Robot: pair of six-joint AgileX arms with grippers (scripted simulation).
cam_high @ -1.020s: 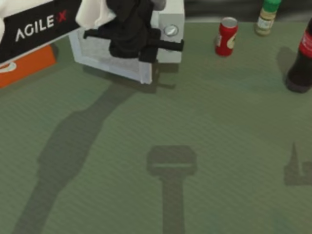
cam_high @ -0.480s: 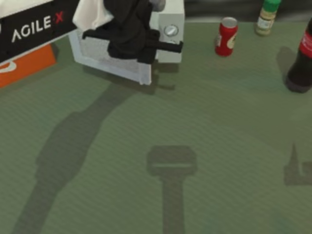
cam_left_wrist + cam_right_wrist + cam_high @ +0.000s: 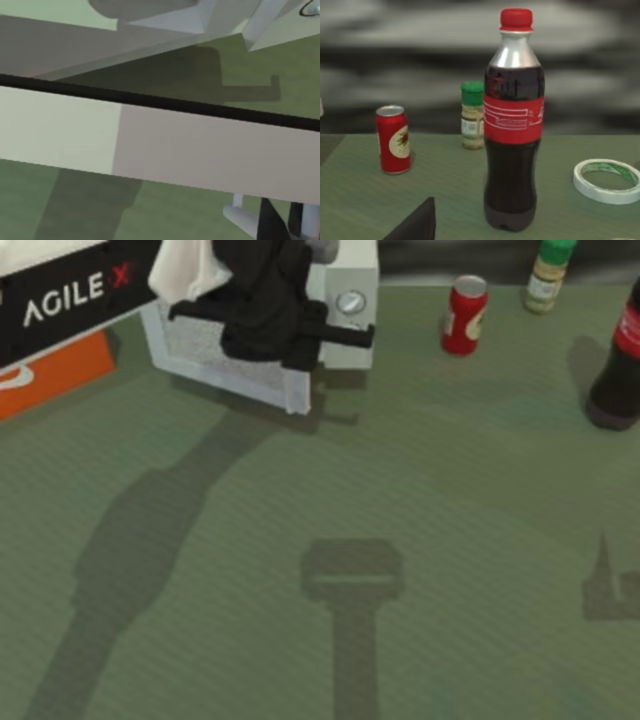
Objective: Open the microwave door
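Here, at the counter's far left, the left gripper (image 3: 345,335) hangs over the microwave (image 3: 345,300), whose door (image 3: 225,365) stands partly swung out; its jaws' state I cannot tell. Rightward stand a red can (image 3: 463,315) and a cola bottle (image 3: 615,360).

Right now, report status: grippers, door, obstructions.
Left gripper at the microwave door, front edge. Door swung partly out from the microwave. Right arm out of top view, idle. Nothing in the door's swing path; red can stands off to the right.
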